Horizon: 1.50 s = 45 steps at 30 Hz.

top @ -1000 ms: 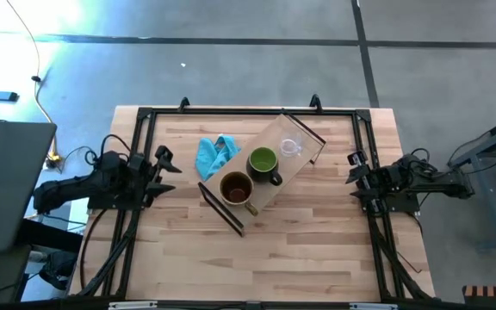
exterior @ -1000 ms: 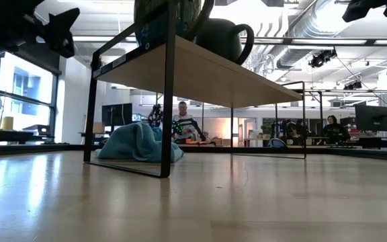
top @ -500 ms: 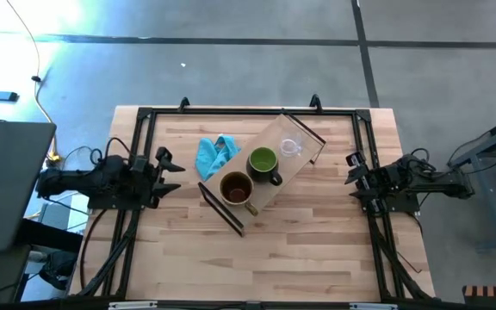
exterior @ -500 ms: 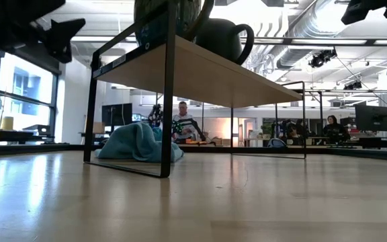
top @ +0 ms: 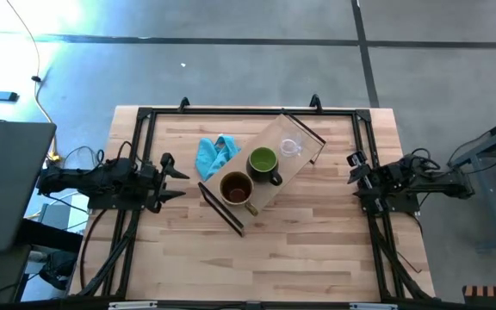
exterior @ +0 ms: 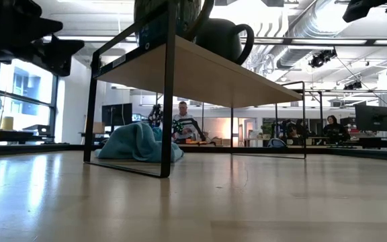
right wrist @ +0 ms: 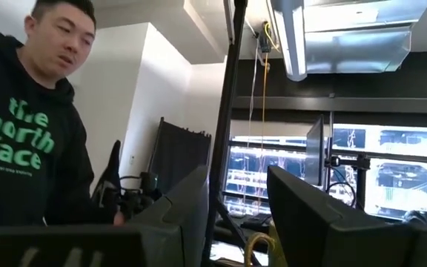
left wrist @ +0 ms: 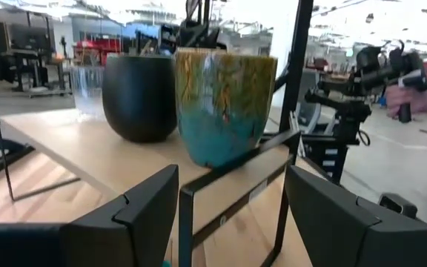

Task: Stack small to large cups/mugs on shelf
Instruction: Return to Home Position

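Observation:
The shelf [top: 274, 164] stands slantwise mid-table on its black end frames. On it, each on its base, stand the brown mug [top: 236, 187] at the near left end, the green mug [top: 263, 161] in the middle and the clear glass cup [top: 291, 148] toward the far right end. My left gripper [top: 176, 177] hangs open at the table's left side, level and facing the shelf's near end, apart from it; its wrist view shows the brown mug [left wrist: 221, 104], green mug [left wrist: 141, 96] and glass cup [left wrist: 87, 89]. My right gripper [top: 351, 176] waits open at the right side, tipped upward.
A crumpled blue cloth [top: 214, 153] lies on the table just left of the shelf, between it and my left gripper. Black rails [top: 248, 112] frame the tabletop. A person [right wrist: 28, 133] stands beyond the table in the right wrist view. Bare wood lies toward the near edge.
My left arm has swung about, carrying its gripper a little toward the table's near edge and downward, so that it now points straight at the shelf's near end. It has stayed open. The mugs, cup and shelf have kept their places.

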### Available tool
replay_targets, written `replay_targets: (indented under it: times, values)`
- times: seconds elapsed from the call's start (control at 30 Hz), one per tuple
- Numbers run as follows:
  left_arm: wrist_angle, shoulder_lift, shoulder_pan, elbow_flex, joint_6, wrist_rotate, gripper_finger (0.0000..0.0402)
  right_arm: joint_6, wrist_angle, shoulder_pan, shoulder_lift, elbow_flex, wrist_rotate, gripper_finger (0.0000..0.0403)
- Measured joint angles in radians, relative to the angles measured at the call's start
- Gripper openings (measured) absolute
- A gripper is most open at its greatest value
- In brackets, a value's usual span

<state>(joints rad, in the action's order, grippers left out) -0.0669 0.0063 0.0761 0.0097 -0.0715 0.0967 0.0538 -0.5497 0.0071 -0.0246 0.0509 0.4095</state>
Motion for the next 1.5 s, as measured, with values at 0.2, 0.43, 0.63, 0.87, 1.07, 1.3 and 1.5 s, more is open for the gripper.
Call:
replay_targets:
  times: [0.2, 0.43, 0.63, 0.87, 1.07, 1.3, 1.5]
  values:
    - [0.037, 0.0, 0.0, 0.0, 0.035, 0.021, 0.0237, 0.044, -0.021, 0.0, 0.0, 0.0, 0.0, 0.0131]
    - [0.054, 0.004, 0.0, 0.0, 0.042, -0.073, 0.0237, 0.036, -0.081, 0.0, 0.0, 0.0, -0.001, 0.0131]
    - [0.056, 0.024, 0.001, 0.0, 0.017, -0.079, 0.0237, 0.034, -0.083, 0.0, 0.0, 0.0, -0.001, 0.0131]
    - [0.055, 0.032, 0.001, 0.0, -0.042, -0.079, 0.0237, 0.009, -0.079, 0.0, 0.0, 0.0, -0.002, 0.0131]
    - [0.055, 0.032, 0.001, 0.0, -0.065, -0.079, 0.0237, -0.01, -0.074, 0.0, 0.0, 0.0, -0.005, 0.0131]
    - [0.055, 0.032, 0.002, 0.0, -0.065, -0.079, 0.0237, -0.01, -0.037, 0.0, 0.0, 0.0, -0.005, 0.0131]
    - [0.042, 0.03, 0.002, 0.0, -0.086, -0.054, 0.0237, -0.009, -0.019, 0.0, 0.0, 0.0, -0.004, 0.0131]
